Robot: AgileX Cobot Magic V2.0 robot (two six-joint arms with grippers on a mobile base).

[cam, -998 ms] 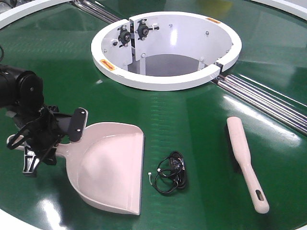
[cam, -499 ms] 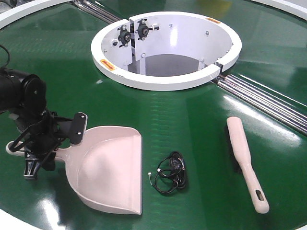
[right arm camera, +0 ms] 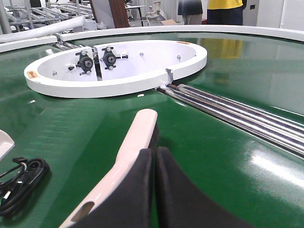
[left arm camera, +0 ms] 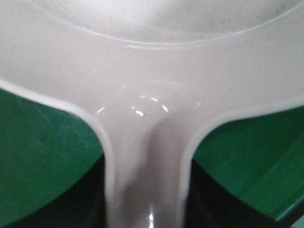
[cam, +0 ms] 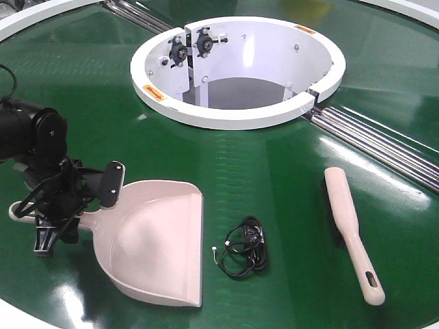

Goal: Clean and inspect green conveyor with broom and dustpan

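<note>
Over the last second the left gripper (cam: 53, 216) has dropped and slid back along the slim handle of the dustpan (cam: 154, 240). It now sits low over the handle, just behind the scoop. The dustpan has shifted slightly toward the arm with it, which suggests real contact rather than a hover. In the left wrist view the handle neck (left arm camera: 145, 161) runs straight down the middle with dark finger shapes tight against both its sides. As far as that close, blurred view lets us judge, the gripper is clamped on the handle. In the last half second almost nothing has moved, so we judge the grasp has settled and the lift can follow.

The dustpan lies flat on the green conveyor (cam: 274, 178) at the near left, its straight lip toward the right. A tangle of black cable (cam: 245, 247) lies just beside its lip, apart from it. The broom (cam: 350, 226) rests well to the right, bristles down, untouched. In the right wrist view the right gripper (right arm camera: 155, 190) points nearly level, short of the broom, its fingers pressed together and empty. It must open before it can take the broom. No sweeping has begun. The white ring opening (cam: 226, 118) and the steel rollers (cam: 370, 140) lie beyond.
</note>
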